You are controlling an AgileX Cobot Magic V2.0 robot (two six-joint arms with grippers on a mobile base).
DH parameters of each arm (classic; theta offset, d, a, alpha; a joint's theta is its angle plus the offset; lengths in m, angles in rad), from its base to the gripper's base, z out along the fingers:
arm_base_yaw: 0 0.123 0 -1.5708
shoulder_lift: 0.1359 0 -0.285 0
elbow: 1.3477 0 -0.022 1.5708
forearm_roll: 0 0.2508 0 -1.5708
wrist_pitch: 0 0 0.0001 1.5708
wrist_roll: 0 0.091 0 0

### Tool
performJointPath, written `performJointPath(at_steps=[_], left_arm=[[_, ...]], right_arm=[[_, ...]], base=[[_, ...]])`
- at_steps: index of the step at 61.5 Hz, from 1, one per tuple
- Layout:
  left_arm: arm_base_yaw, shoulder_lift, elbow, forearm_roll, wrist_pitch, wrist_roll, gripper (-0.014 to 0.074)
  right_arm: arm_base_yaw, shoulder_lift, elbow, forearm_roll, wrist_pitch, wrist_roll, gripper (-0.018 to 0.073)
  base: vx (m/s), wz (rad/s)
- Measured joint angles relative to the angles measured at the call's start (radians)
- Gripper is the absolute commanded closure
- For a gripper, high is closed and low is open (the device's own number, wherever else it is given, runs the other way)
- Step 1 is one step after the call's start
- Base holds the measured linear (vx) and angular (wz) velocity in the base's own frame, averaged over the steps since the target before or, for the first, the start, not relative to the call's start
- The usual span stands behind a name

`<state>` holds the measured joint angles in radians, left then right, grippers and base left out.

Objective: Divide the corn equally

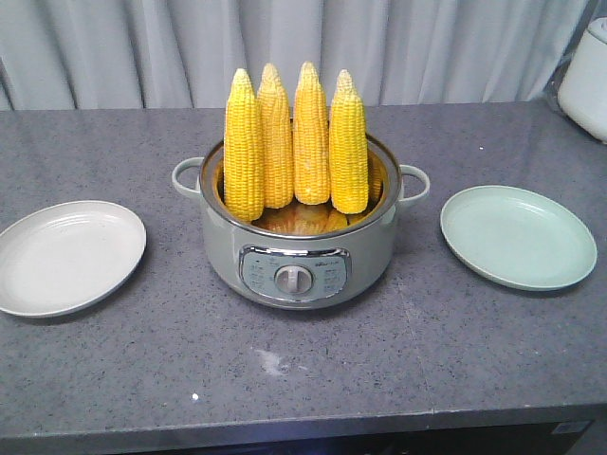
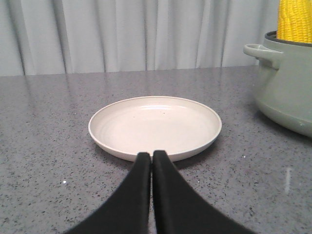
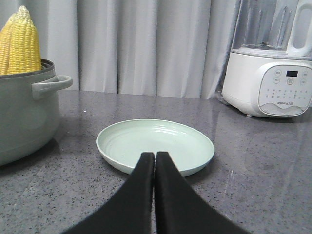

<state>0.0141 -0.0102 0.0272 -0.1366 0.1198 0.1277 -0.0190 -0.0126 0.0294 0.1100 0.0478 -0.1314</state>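
As I look across the grey speckled table, four corn cobs stand upright, tips up, side by side in a sage-green electric cooking pot at the table's middle. Their lower ends sit inside the pot and their upper halves rise above its rim. The pot has a loop handle on each side and a silver dial on its front.

A cream plate lies flat toward the table's left edge, well apart from the pot. A pale green plate lies flat toward the right edge, likewise apart from the pot.

My left gripper is clenched with nothing in it, its black fingers pressed together and their tips well short of the cream plate's near rim. My right gripper is also clenched and empty, its tips well short of the near rim of the pale green plate.

A white blender stands at the table's far right corner. A pale curtain hangs behind the far edge.
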Motion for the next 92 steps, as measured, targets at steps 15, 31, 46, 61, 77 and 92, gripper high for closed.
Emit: performJointPath(at_steps=[15, 31, 46, 61, 77, 92], left_arm=[[0.000, 0.000, 0.000, 0.000, 0.000, 0.000, 0.0603], [0.000, 0.000, 0.000, 0.000, 0.000, 0.000, 0.0603], [0.000, 0.000, 0.000, 0.000, 0.000, 0.000, 0.0603], [0.000, 0.000, 0.000, 0.000, 0.000, 0.000, 0.0603], [0.000, 0.000, 0.000, 0.000, 0.000, 0.000, 0.0603], [0.000, 0.000, 0.000, 0.000, 0.000, 0.000, 0.0603]], right_arm=[[0.000, 0.000, 0.000, 0.000, 0.000, 0.000, 0.0564], [0.000, 0.000, 0.000, 0.000, 0.000, 0.000, 0.0564], [0.000, 0.000, 0.000, 0.000, 0.000, 0.000, 0.0564], [0.000, 0.000, 0.000, 0.000, 0.000, 0.000, 0.0564], [0.000, 0.000, 0.000, 0.000, 0.000, 0.000, 0.0564], [0.000, 0.000, 0.000, 0.000, 0.000, 0.000, 0.0564]], base=[[0.02, 0.01], [0.01, 0.02], [0.00, 0.01], [0.01, 0.02], [0.00, 0.00], [0.00, 0.00]])
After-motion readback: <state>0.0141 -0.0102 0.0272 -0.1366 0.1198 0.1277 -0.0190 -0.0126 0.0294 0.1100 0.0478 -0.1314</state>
